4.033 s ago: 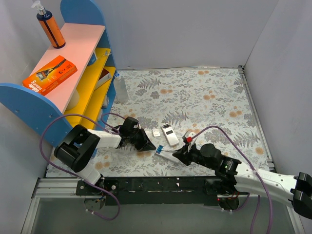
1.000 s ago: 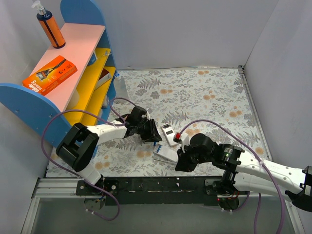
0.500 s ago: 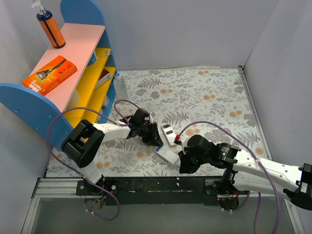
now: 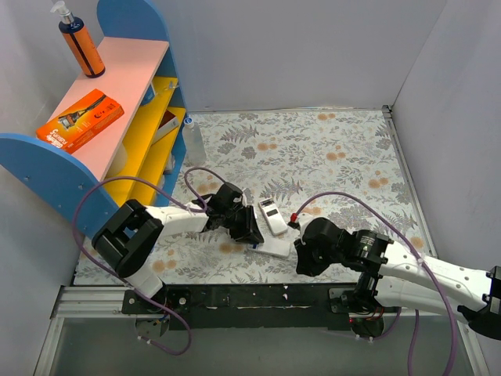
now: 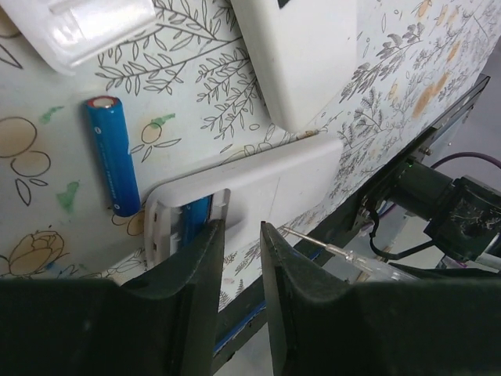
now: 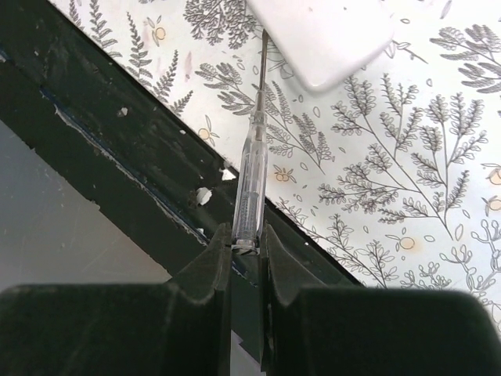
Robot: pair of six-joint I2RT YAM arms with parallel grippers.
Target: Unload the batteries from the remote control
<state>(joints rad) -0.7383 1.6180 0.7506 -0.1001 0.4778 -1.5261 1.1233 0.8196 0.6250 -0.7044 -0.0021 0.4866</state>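
The top camera looks down on the remote (image 4: 270, 249) from above and behind. Both wrist cameras see it close, from opposite ends.

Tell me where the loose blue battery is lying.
In the left wrist view the loose battery lies on the floral mat, left of the opened remote and below the white cover piece.

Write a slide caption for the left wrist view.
One blue battery lies loose on the floral cloth; a second battery sits in the open remote by the left pincer.
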